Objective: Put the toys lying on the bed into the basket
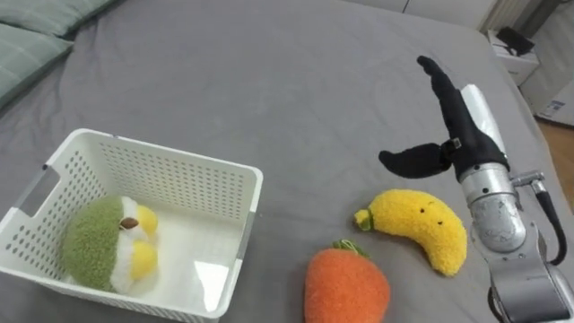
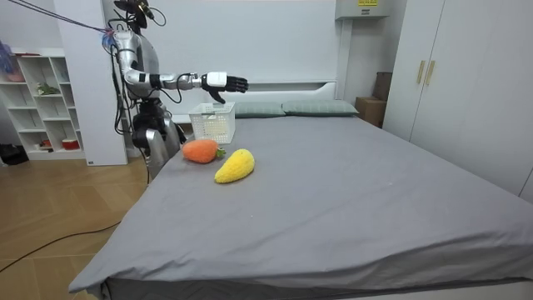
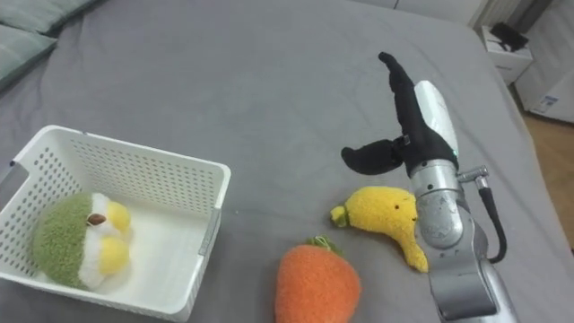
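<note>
A yellow plush banana (image 1: 421, 226) (image 3: 384, 218) (image 2: 235, 166) lies on the grey bed (image 1: 269, 99), to the right of an orange plush carrot (image 1: 345, 285) (image 3: 317, 283) (image 2: 200, 151). My right hand (image 1: 446, 126) (image 3: 405, 126) (image 2: 226, 82) hovers open above the banana, its fingers straight and its thumb spread left. A white perforated basket (image 1: 170, 193) (image 3: 143, 184) (image 2: 212, 124) stands at the left and holds a green, white and yellow plush toy (image 1: 108, 244) (image 3: 76, 248).
Green pillows (image 1: 31, 36) (image 2: 304, 108) lie at the head of the bed. A white nightstand (image 1: 513, 52) stands beyond the bed's right edge. In the room view I stand at the bedside, with white shelves (image 2: 42, 100) behind me.
</note>
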{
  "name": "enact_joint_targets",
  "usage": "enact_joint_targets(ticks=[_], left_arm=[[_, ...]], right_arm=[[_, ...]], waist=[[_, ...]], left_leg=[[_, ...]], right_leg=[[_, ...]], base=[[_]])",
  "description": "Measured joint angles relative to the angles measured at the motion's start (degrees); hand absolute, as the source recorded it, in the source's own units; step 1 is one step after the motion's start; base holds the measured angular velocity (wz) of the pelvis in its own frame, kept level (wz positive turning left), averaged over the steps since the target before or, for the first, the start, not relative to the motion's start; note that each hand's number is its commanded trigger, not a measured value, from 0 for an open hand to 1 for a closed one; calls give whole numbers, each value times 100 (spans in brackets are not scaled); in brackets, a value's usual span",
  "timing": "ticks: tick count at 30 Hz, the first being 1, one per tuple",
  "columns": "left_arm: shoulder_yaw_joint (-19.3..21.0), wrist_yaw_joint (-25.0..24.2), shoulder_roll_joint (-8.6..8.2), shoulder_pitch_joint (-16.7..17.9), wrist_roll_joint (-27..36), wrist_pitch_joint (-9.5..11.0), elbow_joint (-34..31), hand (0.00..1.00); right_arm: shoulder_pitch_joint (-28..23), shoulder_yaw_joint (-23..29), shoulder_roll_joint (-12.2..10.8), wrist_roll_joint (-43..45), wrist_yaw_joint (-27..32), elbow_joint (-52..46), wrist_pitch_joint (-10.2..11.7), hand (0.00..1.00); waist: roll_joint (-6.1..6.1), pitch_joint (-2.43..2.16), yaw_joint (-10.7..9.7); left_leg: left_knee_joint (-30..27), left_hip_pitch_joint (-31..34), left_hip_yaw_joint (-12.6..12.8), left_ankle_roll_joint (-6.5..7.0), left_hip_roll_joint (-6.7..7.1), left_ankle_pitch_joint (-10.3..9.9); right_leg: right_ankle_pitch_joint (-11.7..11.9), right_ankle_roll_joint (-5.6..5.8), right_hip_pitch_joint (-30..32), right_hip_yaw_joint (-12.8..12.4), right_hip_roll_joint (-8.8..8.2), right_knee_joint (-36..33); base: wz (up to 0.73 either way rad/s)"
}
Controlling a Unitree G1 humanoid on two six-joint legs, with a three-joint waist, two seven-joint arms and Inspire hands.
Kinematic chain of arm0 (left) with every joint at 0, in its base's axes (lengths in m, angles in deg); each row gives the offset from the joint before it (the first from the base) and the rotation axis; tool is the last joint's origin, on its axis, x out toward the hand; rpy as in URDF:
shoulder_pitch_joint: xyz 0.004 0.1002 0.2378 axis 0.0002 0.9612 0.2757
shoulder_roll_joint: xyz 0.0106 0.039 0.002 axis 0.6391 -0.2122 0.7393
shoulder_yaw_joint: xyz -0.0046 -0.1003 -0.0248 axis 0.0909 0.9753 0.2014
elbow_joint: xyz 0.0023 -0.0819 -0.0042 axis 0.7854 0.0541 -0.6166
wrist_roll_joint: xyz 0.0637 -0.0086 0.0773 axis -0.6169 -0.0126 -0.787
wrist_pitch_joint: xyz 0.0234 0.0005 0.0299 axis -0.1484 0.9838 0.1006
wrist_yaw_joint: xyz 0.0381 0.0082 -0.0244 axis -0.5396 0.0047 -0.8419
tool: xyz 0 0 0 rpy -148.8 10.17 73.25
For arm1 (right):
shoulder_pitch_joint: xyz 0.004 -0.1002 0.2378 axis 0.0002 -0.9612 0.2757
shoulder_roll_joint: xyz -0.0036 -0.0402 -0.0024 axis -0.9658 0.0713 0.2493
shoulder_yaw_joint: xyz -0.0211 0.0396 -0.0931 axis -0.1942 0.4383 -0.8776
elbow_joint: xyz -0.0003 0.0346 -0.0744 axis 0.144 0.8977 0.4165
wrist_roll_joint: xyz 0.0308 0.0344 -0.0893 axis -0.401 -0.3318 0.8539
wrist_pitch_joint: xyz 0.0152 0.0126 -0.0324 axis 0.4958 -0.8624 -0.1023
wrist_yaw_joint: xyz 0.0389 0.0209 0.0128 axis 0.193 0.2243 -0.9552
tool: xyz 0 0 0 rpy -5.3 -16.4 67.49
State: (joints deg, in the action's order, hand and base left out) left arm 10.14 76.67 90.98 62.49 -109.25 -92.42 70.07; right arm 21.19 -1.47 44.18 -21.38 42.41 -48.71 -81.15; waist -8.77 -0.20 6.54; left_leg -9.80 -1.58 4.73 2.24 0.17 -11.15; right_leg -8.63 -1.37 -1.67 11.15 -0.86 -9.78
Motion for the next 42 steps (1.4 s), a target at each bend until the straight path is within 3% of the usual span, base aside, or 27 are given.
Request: enact_joint_targets(ticks=[9, 10, 12, 13, 19, 28, 37, 42], left_arm=[[-31, 82, 65, -142, 385, 54, 50, 0], [-41, 86, 78, -152, 509, 54, 51, 0], [-111, 93, 117, -158, 702, 74, 49, 0], [-187, 92, 154, -161, 745, 88, 44, 0], [-299, 68, 237, -240, 906, 87, 43, 0], [-384, 82, 260, -381, 1010, 91, 28, 0], [-391, 136, 261, -385, 1120, 175, -145, 0], [-394, 135, 261, -391, 1128, 220, -166, 0]], right_arm=[[342, -30, 18, 76, 221, 1408, 7, 0], [402, -30, 23, 76, 221, 1662, 8, 0], [425, -71, 68, 61, 228, 1883, 6, 0], [525, -247, 191, 54, 226, 2092, 11, 0], [913, -464, 375, 60, 270, 2803, 28, 0], [1258, -480, 376, 60, 269, 3814, 99, 0], [1235, -479, 388, 66, 212, 4394, 109, 0], [1254, -514, 533, 71, 216, 4563, 215, 0]], waist=[[-61, 33, 113], [-50, 64, 116], [-26, 83, 146], [-14, 95, 142], [-20, 97, 159], [-21, 118, 181], [76, 125, 176], [82, 122, 246]], left_leg=[[-89, 510, 126, 31, -17, 17], [-101, 545, 130, 30, -25, 18], [-121, 655, 124, 33, -27, 24], [-176, 755, 124, 33, -31, 25], [-234, 1024, 104, 23, -39, 33], [-288, 1251, 84, 27, -32, 36], [-329, 1404, -15, 34, -24, 49], [-330, 1400, -14, 33, -23, 53]], right_leg=[[116, 5, 488, -15, -11, -6], [135, 2, 521, -11, -7, 2], [138, -2, 618, 4, -13, 1], [144, -10, 698, 9, -25, 0], [148, -17, 949, 70, -44, -2], [148, -16, 1103, 191, -71, 16], [149, -18, 1198, 321, -88, 7], [149, -18, 1196, 323, -90, 4]], base=[[-4], [-3], [0], [0], [4], [7], [6], [0]])
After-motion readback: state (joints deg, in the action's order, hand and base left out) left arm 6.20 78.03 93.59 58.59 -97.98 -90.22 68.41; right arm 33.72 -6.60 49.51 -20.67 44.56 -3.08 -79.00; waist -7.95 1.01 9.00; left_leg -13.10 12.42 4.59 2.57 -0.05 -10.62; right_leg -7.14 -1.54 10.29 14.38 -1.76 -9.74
